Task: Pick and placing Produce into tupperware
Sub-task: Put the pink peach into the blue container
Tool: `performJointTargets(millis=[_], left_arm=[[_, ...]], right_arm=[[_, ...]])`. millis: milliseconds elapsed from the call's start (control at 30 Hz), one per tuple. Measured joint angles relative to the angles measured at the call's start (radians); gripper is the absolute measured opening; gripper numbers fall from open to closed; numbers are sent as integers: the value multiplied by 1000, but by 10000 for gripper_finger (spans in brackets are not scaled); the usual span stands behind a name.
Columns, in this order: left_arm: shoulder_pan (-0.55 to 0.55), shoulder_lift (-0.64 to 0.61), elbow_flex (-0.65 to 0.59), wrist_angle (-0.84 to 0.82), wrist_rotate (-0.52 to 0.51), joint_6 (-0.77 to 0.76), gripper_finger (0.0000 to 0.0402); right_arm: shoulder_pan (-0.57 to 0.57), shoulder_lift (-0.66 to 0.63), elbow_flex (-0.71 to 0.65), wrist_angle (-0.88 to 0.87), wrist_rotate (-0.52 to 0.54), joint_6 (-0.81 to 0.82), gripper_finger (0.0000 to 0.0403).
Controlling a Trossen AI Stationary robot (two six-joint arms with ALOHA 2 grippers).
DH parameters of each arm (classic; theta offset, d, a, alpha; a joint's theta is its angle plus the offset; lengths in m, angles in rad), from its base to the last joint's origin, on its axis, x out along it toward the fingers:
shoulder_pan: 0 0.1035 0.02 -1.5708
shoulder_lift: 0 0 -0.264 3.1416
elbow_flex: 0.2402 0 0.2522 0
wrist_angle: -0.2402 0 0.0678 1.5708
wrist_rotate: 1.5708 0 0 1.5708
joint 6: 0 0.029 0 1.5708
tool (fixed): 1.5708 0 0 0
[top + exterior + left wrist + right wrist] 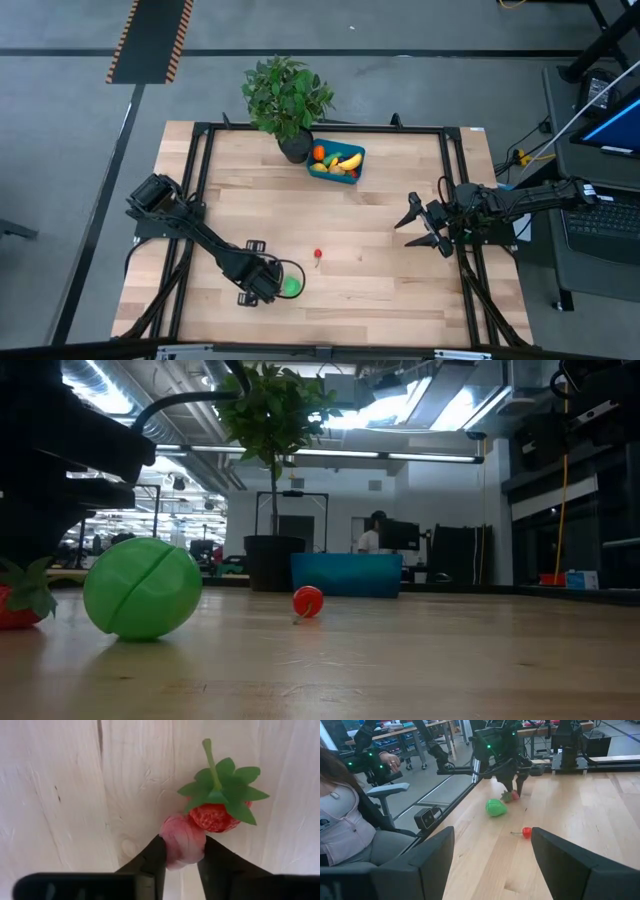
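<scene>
Your left pincer pinches a pink piece touching the strawberry, just beside the green ball; tupperware lies well apart, by the plant. Right pincer spread, waiting.

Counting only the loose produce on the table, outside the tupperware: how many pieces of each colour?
Green: 1, the round green piece
Red: 2, the small red piece and the strawberry
Pink: 1, the pink piece in the left gripper
Total: 4
</scene>
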Motion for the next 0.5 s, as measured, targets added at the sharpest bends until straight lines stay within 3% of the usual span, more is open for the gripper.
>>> performJointTargets(millis=[500], left_arm=[[7,-35,-5,-27,-33,-68,60]], right_arm=[[0,0,0,0,0,0,266]])
